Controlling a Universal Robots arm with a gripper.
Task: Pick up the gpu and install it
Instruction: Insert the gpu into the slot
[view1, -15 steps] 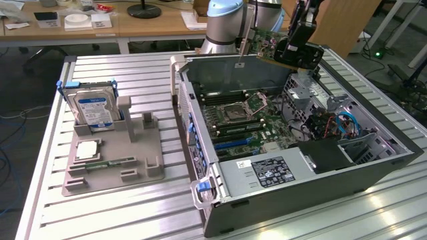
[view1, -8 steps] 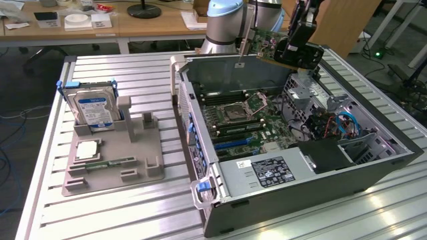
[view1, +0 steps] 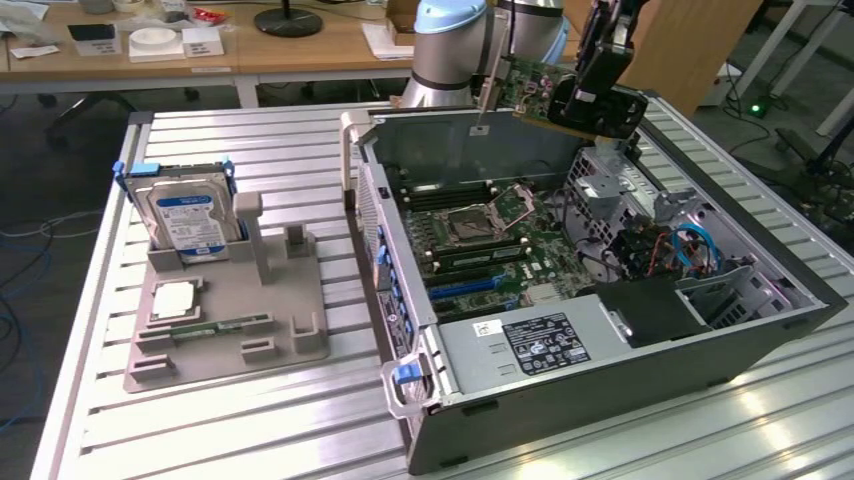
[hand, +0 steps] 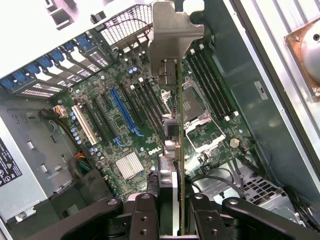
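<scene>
The gripper (view1: 597, 98) hangs over the open computer case (view1: 747, 345) near the table's (view1: 240, 420) far edge, jaws clamped narrow on the gpu (view1: 531, 80). From the wrist, the card runs edge-on above the motherboard (hand: 125, 115); its held end is hidden between the jaws.

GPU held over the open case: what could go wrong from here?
1. The thin green gpu card, clamped in the black gripper, seems to hang over the square CPU socket rather than the long blue slot. Lowering here could strike the socket.
2. Its silver metal bracket might snag the grey metal case wall.
3. A pinch on so thin a card may let it tilt.
</scene>
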